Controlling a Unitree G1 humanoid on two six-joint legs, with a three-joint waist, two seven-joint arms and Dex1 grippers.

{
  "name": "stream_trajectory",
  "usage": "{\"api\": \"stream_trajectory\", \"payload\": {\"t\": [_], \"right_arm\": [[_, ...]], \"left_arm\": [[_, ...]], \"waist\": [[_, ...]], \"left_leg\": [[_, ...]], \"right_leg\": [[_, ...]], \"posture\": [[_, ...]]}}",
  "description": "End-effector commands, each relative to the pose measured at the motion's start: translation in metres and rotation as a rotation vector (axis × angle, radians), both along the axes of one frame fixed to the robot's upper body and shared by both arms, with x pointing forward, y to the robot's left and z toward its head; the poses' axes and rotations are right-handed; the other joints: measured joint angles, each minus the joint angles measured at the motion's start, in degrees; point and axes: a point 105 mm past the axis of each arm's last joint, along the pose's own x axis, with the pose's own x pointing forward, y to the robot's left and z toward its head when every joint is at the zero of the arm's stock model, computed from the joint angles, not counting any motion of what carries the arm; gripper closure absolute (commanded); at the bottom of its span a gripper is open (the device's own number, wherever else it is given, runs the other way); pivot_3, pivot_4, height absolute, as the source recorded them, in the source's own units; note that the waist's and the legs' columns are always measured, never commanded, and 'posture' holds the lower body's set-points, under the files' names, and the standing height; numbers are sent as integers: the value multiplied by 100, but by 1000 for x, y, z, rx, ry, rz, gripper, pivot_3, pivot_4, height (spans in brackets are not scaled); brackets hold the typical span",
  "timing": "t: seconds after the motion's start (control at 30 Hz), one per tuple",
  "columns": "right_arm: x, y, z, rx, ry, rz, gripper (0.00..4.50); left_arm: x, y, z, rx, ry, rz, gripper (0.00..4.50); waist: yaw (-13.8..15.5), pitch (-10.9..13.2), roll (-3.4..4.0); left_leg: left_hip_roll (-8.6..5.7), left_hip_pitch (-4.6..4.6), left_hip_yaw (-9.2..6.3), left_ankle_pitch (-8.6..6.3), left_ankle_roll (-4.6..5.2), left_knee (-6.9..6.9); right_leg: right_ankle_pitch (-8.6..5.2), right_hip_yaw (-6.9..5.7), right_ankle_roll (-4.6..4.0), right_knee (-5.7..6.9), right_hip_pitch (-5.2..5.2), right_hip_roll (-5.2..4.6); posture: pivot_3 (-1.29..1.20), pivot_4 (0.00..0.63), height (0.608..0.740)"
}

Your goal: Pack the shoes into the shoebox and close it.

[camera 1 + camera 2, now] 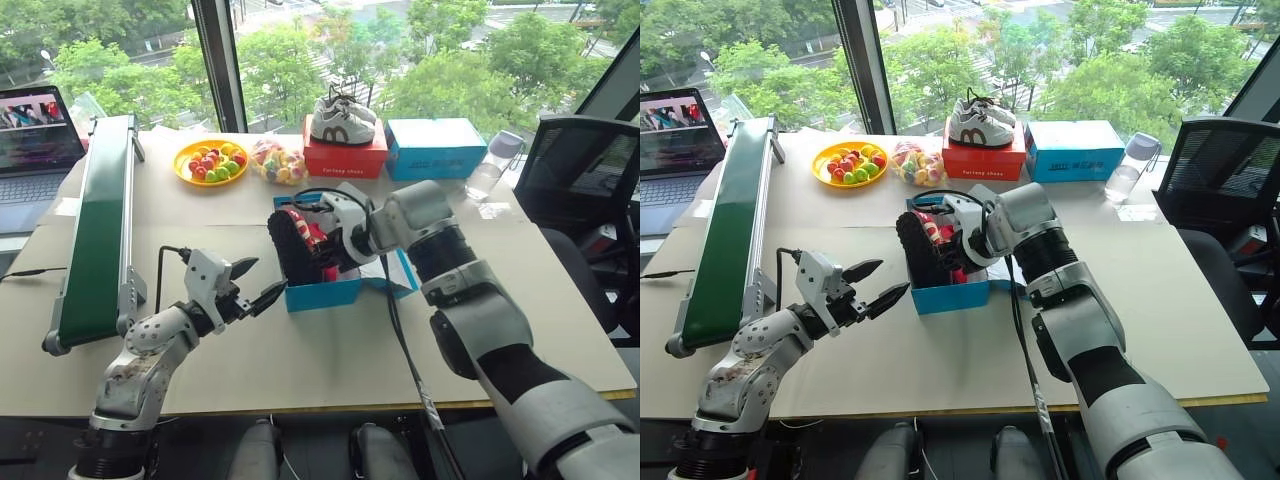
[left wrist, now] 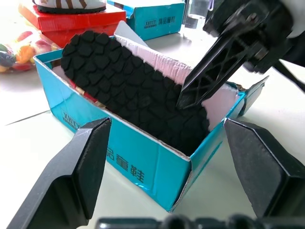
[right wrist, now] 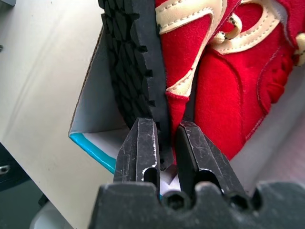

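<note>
Right gripper fingers pinched on a red shoe's sole edge inside the blue shoebox; left gripper fingers spread wide, empty, beside it.

The left gripper is held level and low, with its two black fingers spread wide apart and nothing between them. The right arm bends inward, and the right gripper points downward, fingers nearly together.
</note>
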Motion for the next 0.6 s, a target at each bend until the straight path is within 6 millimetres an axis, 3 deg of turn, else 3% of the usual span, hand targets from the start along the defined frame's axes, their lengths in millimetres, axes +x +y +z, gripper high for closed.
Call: {"api": "stream_trajectory", "payload": {"t": [0.03, 0.2, 0.4, 0.53, 0.57, 0.6], "right_arm": [[5, -13, -32, -91, 38, -61, 4267], [8, -23, -50, -142, 37, -73, 4267], [16, -47, -53, -213, -9, -53, 4267], [21, -39, -45, -159, -48, -56, 4267], [22, -35, -41, -128, -58, -56, 3345], [23, -31, -37, -99, -63, -56, 3006]], "left_arm": [[-3, -5, 14, 12, -66, -27, 474], [-4, -5, 14, 15, -67, -26, 474], [-4, -6, 14, 12, -67, -24, 474], [-4, -7, 12, 9, -63, -22, 474], [-4, -7, 12, 8, -62, -22, 392], [-4, -7, 12, 7, -61, -23, 392]], "waist": [[-35, -18, 0], [-109, -77, 9], [-80, -138, 29], [-76, -142, 33], [-82, -143, 32], [-84, -143, 32]], "left_leg": [[1, 7, -1, -5, -8, 0], [34, 61, 14, -24, -39, -4], [73, 65, 45, -30, -49, -9], [73, 61, 56, -31, -50, -10], [74, 62, 56, -31, -50, -10], [77, 62, 56, -31, -49, -10]], "right_leg": [[3, 0, -4, 1, 3, 2], [-18, -4, -18, -4, 16, 16], [-8, -28, -35, -5, 11, 17], [-7, -24, -35, -7, 5, 11], [-7, -23, -35, -7, 5, 12], [-7, -24, -35, -6, 4, 15]], "posture": [[0, 150, 735], [0, 150, 735], [0, 150, 735], [0, 150, 735], [0, 150, 735], [0, 150, 735]]}}
